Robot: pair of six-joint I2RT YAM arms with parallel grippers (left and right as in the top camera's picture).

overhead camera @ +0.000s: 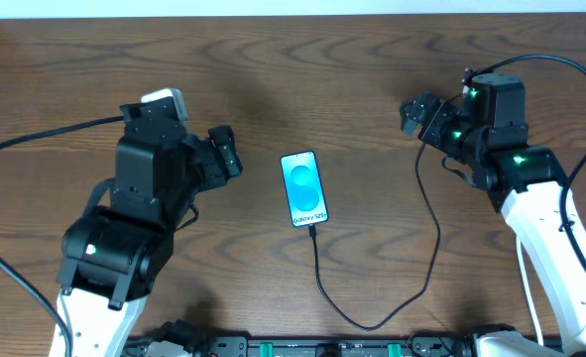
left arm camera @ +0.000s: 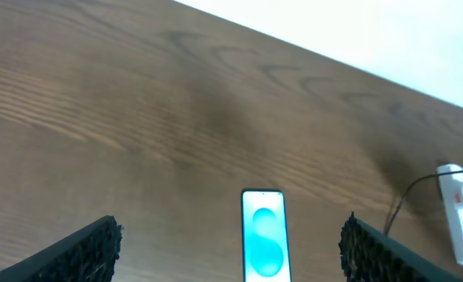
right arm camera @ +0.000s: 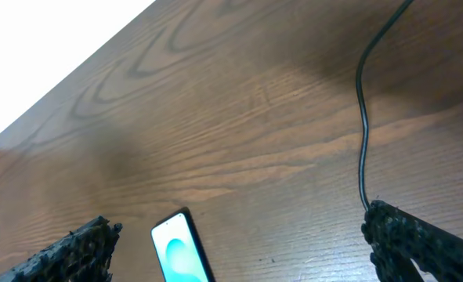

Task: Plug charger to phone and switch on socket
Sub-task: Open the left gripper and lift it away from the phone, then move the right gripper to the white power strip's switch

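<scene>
The phone [overhead camera: 303, 188] lies flat at the table's middle, its blue-cyan screen lit. The charger cable [overhead camera: 372, 324] meets the phone's near end, loops toward the front edge and runs up to the right arm. My left gripper [overhead camera: 229, 151] is open and empty, left of the phone. My right gripper [overhead camera: 414, 115] is open and empty, to the phone's far right. The left wrist view shows the phone [left arm camera: 264, 240] between my open fingers [left arm camera: 231, 252], and the white socket [left arm camera: 460, 211] with red marks at the right edge. The right wrist view shows the phone [right arm camera: 180, 251], the cable [right arm camera: 362, 117] and open fingers [right arm camera: 243, 247]. The socket is hidden under the right arm in the overhead view.
The dark wooden table [overhead camera: 94, 59] ends at a white strip along the far edge. Thick black robot cables [overhead camera: 35, 134] run off the left and right sides. A black rail [overhead camera: 302, 347] lies along the front edge.
</scene>
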